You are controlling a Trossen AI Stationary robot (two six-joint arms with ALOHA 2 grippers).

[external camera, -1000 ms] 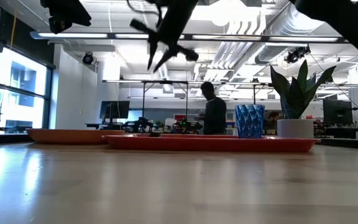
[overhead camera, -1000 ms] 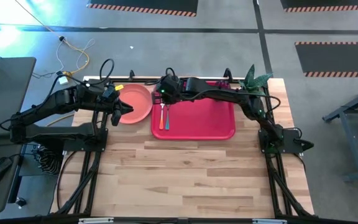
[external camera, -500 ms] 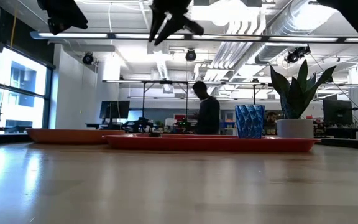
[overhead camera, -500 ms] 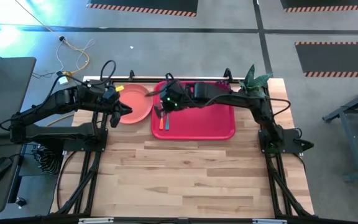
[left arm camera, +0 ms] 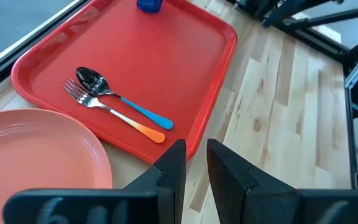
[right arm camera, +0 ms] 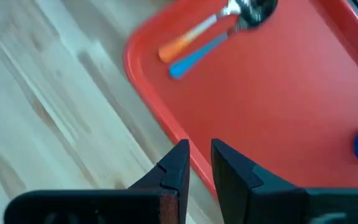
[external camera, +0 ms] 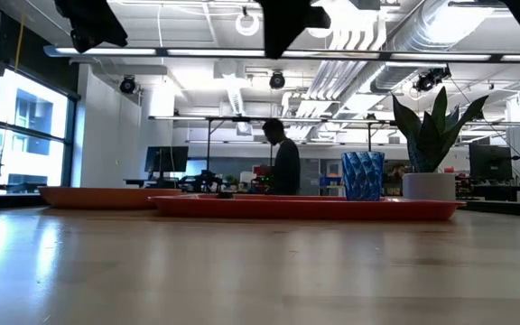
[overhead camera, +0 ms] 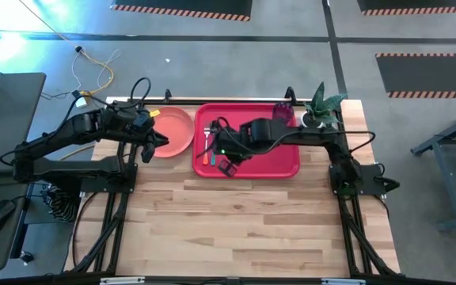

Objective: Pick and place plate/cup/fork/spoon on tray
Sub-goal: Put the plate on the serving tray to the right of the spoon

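Note:
The red tray (overhead camera: 267,154) lies at the table's far middle. The fork (left arm camera: 120,118) and the spoon (left arm camera: 129,106) lie side by side on its left part, handles toward the near edge; they also show in the right wrist view (right arm camera: 191,40). The blue cup (overhead camera: 283,113) stands in the tray's far right corner. The pink plate (overhead camera: 172,131) rests on the table left of the tray. My left gripper (overhead camera: 161,141) hovers slightly open and empty over the plate's left rim. My right gripper (overhead camera: 228,166) hovers slightly open and empty over the tray's near left corner.
A white pot with a green plant (overhead camera: 321,107) stands at the far right corner, beside the tray. Bare wood (overhead camera: 244,229) fills the near half of the table. In the low view a person (external camera: 283,167) stands in the room behind.
My right gripper has gone from the tray's far left corner toward the table's near edge, past the fork and spoon, and has risen toward the top of the low view. The fork and spoon stay on the tray. The person behind has walked left.

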